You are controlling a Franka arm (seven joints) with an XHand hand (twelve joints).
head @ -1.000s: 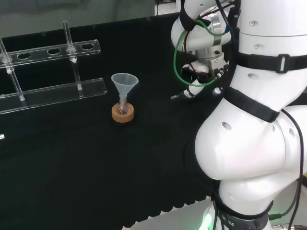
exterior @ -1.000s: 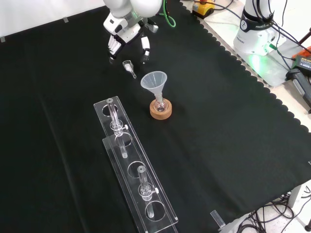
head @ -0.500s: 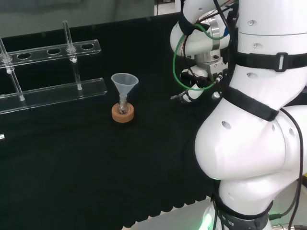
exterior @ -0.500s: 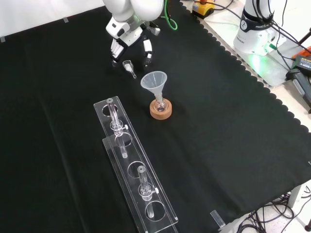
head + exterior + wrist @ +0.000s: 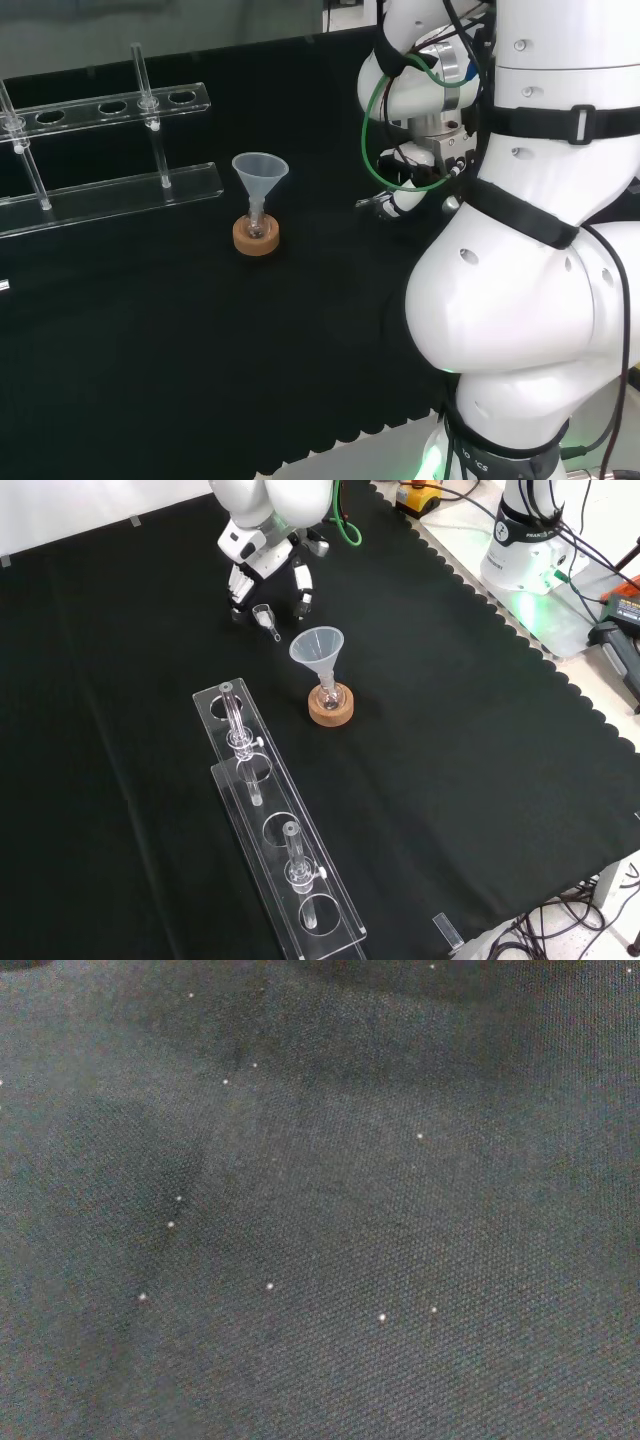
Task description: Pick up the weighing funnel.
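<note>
The fingers [image 5: 238, 584] point down at a slant toward the black cloth [image 5: 450, 730], set apart from the thumb [image 5: 301, 588], and nothing lies in the gap between them, so we read the hand [image 5: 262, 552] as open and empty. In the front view, the weighing funnel [image 5: 265, 617] lies on the cloth just in front of that gap. Its little cup is toward the hand and its short stem points away toward the funnel [image 5: 317, 647]. We cannot tell whether any fingertip touches it, but it looks to be just clear of them. The wrist view shows bare cloth weave, speckled with pale flecks. The big funnel is near the hand and stands mouth up with its stem in a small flask [image 5: 328, 694] on a cork ring [image 5: 331, 711]. Farther out toward the camera is the clear test-tube rack [image 5: 262, 810], which carries two upright test tubes [image 5: 233, 716]. In the head view, the hand [image 5: 403, 196] is low over the cloth, tucked against the white arm [image 5: 540, 260], with the funnel well to its left. We judge the step in hand to be the approach, or pre-grasp, since the hand is straddling the piece but has not closed on it. The next move calls for a short drop and a slight shift, so that fingers and thumb come down on either side of the cup, and then a careful close. The piece is small, clear and light, and we think a fingertip landing on its rim could flick it away or roll it toward the funnel's stand.
</note>
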